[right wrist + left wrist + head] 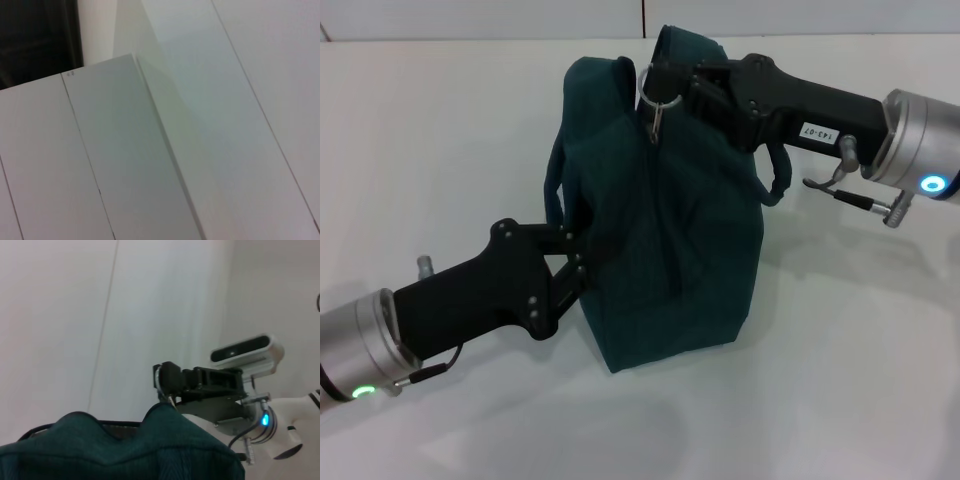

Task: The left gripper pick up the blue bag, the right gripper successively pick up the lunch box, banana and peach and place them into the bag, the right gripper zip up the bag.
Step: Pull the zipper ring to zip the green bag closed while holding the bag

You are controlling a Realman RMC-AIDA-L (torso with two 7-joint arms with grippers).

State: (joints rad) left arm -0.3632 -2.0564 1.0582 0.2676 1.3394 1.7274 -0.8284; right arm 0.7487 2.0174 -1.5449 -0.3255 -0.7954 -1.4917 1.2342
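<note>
A white label printed "143-07" (815,131) is seen on the black body of the right gripper (665,88), which is held at the upper end of the blue bag (670,220), its fingers closed on the metal ring of the zipper pull (657,103). The bag stands upright on the white table (440,130), near the middle of the head view, with its zipper line running down the facing side and appearing closed. One dark carrying strap (778,175) is seen hanging beneath the right gripper's body. The left gripper (582,255) is pressed against the bag's lower left side, its fingers clamped on a fold of the fabric. The lunch box, banana and peach are not visible. In the left wrist view the bag's top edge (120,447) fills the foreground, with the right gripper (167,382) behind it. White panels (150,165) and a dark area are shown in the right wrist view.
</note>
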